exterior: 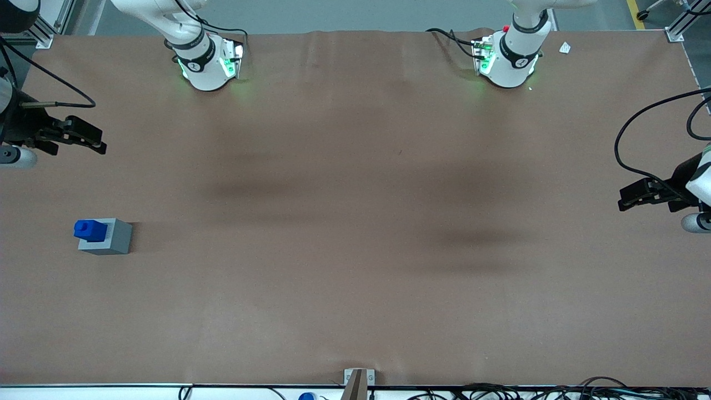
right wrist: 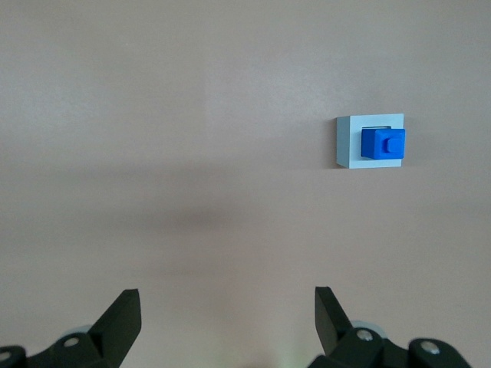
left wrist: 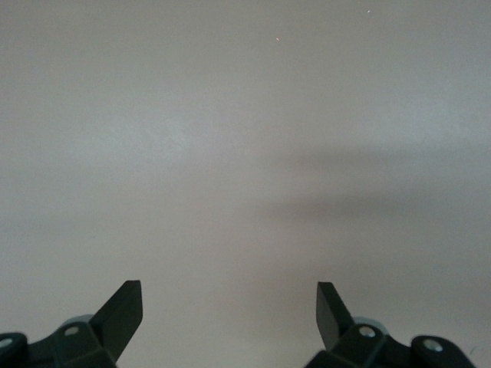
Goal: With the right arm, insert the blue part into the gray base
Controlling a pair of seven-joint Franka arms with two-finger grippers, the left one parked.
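One blue part (exterior: 90,230) and one gray base (exterior: 109,237) are the only loose pieces on the single brown table (exterior: 355,222), the blue part seated in the gray base's top. Two white arm bases stand at the table's edge farthest from the front camera. One gripper (exterior: 83,137), on the right arm (exterior: 22,133), hangs above the table at the working arm's end, its two fingers (right wrist: 123,314) spread apart and holding nothing.
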